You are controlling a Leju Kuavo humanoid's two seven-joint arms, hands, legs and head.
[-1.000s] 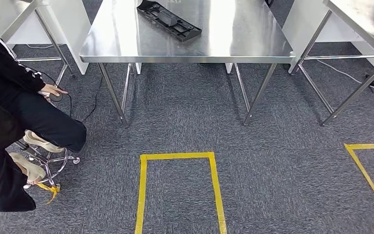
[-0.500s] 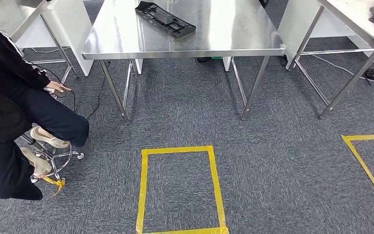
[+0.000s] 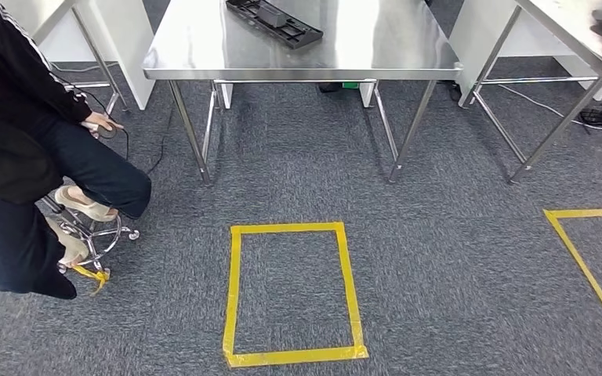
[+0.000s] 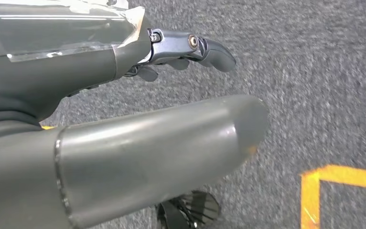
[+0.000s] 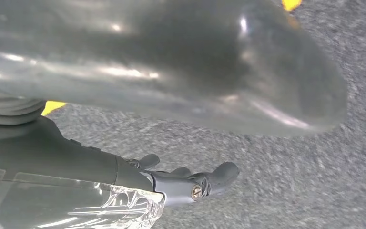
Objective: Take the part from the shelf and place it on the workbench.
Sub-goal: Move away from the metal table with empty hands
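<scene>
A flat black part [image 3: 274,21] with a grey block on it lies on the steel workbench [image 3: 376,47] at the far side of the head view. My left hand [image 4: 124,138] hangs above the grey carpet, its thumb and dark fingers [image 4: 205,47] apart, holding nothing. My right hand [image 5: 147,95] also hangs over the carpet, with its fingers [image 5: 205,181] spread away from the thumb and nothing in it.
A person [image 3: 31,157] in dark clothes sits on a wheeled stool [image 3: 86,235] at the left, holding a small corded device. A yellow tape rectangle [image 3: 235,294] marks the floor ahead, another tape corner [image 3: 576,251] at the right. A second steel table [image 3: 564,31] stands at the right.
The whole picture has shifted: the camera has moved back from the workbench, and the full tape rectangle now shows. The part lies unmoved on the bench.
</scene>
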